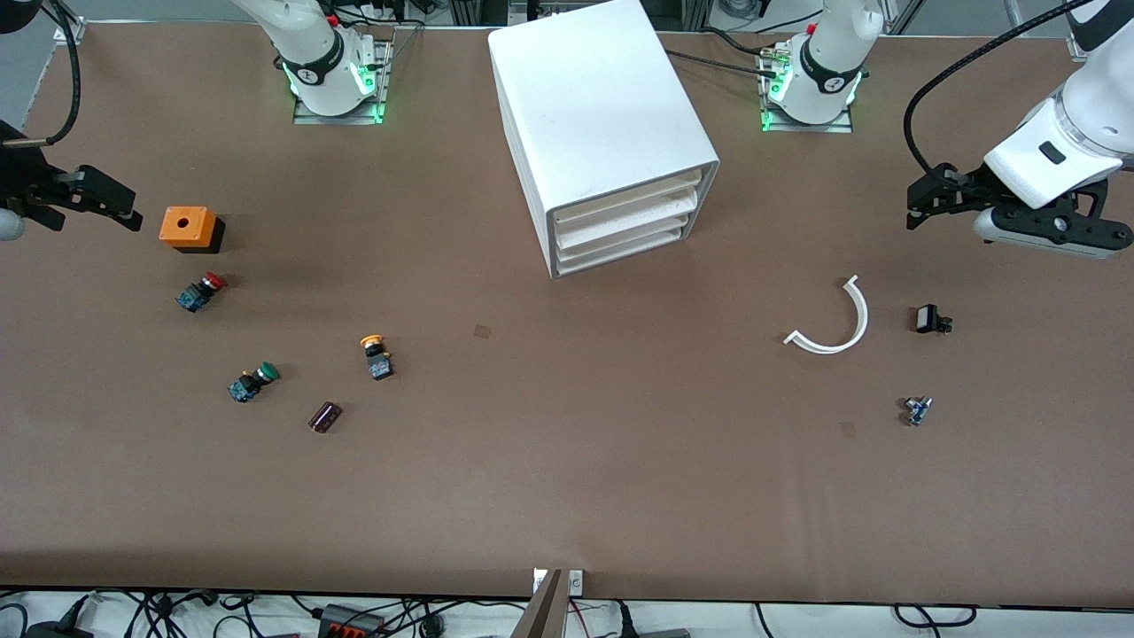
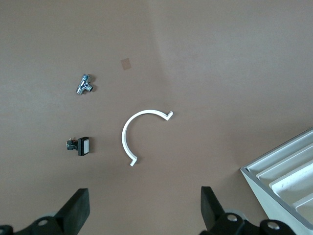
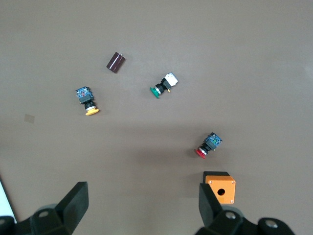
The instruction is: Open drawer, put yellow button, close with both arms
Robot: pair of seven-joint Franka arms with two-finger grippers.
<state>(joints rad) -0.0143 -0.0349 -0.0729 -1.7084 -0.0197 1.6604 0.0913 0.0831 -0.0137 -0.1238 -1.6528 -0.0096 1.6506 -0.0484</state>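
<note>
Both grippers hang empty with fingers spread wide. Left gripper (image 1: 926,197) is in the air over the left arm's end of the table, above a white curved clip (image 1: 833,323), a small black part (image 1: 930,319) and a little metal fitting (image 1: 917,409). Right gripper (image 1: 97,199) is over the right arm's end, just beside an orange box (image 1: 188,227).

Cabinet (image 1: 594,115) stands mid-table between the arm bases, its top drawer (image 1: 629,197) shut flush with the two below.

Yellow button (image 1: 377,356) lies on its side on the bare table, toward the right arm's end and nearer the front camera than the cabinet — apart from everything. Around it lie a green button (image 1: 252,381), a red button (image 1: 200,292) and a dark cylinder (image 1: 325,416).
</note>
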